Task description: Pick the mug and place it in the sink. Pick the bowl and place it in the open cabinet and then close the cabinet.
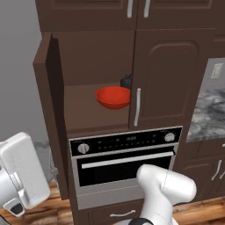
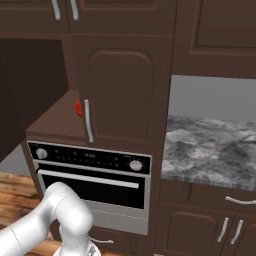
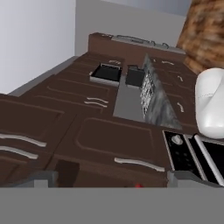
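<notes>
The red bowl (image 1: 113,97) sits on the shelf inside the cabinet (image 1: 165,79) above the oven. The left cabinet door (image 1: 45,110) stands swung open; the right door (image 2: 120,95) is closed. From the right base view only a sliver of the bowl (image 2: 78,108) peeks past that door's handle. In the hand view my gripper (image 3: 113,179) is open and empty, its fingertips (image 3: 43,178) wide apart, with a red speck of bowl (image 3: 138,186) between them. My white wrist (image 1: 22,176) hangs low, left of the open door. The mug and the sink are out of view.
A small dark object (image 1: 126,81) stands behind the bowl. The built-in oven (image 1: 125,160) is under the shelf. A mottled stone counter (image 2: 212,145) runs to the right, with drawers below. My elbow (image 1: 167,184) is in front of the oven.
</notes>
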{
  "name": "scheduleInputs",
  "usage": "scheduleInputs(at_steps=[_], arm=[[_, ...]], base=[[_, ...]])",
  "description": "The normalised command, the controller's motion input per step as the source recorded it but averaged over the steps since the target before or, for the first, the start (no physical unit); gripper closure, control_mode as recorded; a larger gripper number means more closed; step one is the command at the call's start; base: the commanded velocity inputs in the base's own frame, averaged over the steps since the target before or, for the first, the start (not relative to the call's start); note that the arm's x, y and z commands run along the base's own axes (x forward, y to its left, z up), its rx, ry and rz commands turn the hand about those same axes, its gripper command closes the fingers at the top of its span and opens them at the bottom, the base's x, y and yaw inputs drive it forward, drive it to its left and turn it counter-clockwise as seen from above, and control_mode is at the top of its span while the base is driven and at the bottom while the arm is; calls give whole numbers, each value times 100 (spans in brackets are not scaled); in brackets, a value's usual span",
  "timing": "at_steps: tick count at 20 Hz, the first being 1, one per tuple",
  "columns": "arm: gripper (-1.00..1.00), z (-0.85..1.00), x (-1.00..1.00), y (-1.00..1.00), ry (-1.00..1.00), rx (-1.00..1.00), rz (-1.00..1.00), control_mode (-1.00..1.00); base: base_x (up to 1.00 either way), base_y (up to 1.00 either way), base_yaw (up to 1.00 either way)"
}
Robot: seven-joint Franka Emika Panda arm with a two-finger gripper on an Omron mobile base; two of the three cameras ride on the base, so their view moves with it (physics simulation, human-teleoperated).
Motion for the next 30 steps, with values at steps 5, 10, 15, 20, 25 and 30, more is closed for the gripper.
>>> scheduleInputs(at_steps=[5, 10, 15, 20, 25, 30], arm=[[-100, -23, 35, 21, 0, 0, 0, -100], [-100, -21, 38, 24, 0, 0, 0, -100], [-100, -24, 29, 32, 0, 0, 0, -100], [-100, -24, 33, 23, 0, 0, 0, -100], [-100, -17, 18, 6, 0, 0, 0, -100], [-100, -14, 15, 0, 0, 0, 0, -100]], base=[[0, 0, 0], [0, 0, 0], [0, 0, 0], [0, 0, 0], [0, 0, 0], [0, 0, 0]])
